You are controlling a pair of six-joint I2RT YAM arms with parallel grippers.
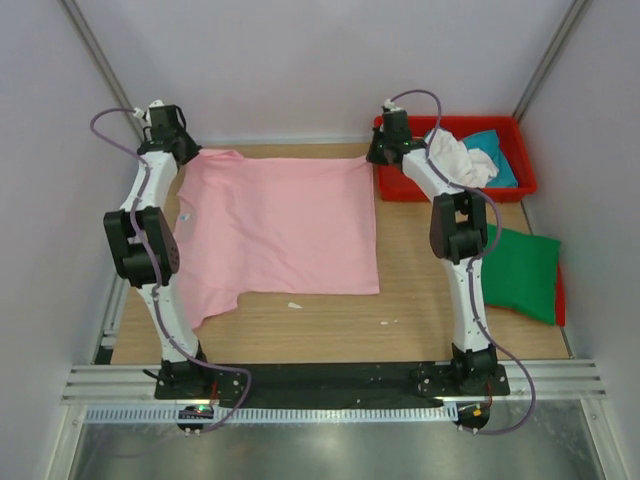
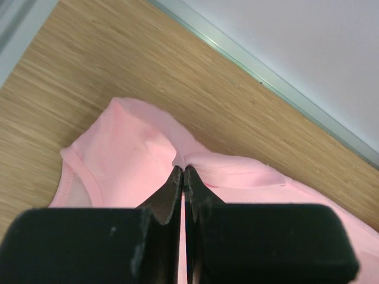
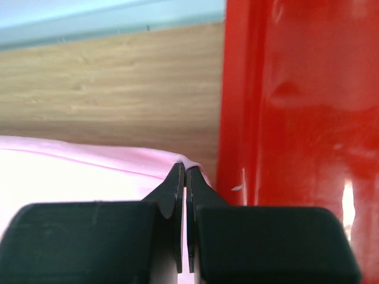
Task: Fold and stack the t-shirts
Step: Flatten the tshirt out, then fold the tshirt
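The light pink t-shirt (image 1: 280, 225) is spread out, its far edge held up off the wooden table by both my grippers. My left gripper (image 1: 183, 150) is at its far left corner, shut on a pinch of the pink cloth (image 2: 142, 160) beside the sleeve. My right gripper (image 1: 378, 152) is at its far right corner, shut on the pink hem (image 3: 89, 171), right next to the red tray's wall (image 3: 284, 100). A dark green t-shirt (image 1: 520, 272) lies folded at the right. White (image 1: 458, 160) and teal (image 1: 495, 155) shirts lie in the red tray.
The red plastic tray (image 1: 520, 185) stands at the back right, touching the pink shirt's corner area. Another red edge (image 1: 560, 300) shows under the green shirt. Bare wood (image 1: 400, 310) lies in front of the pink shirt. Walls close the back and sides.
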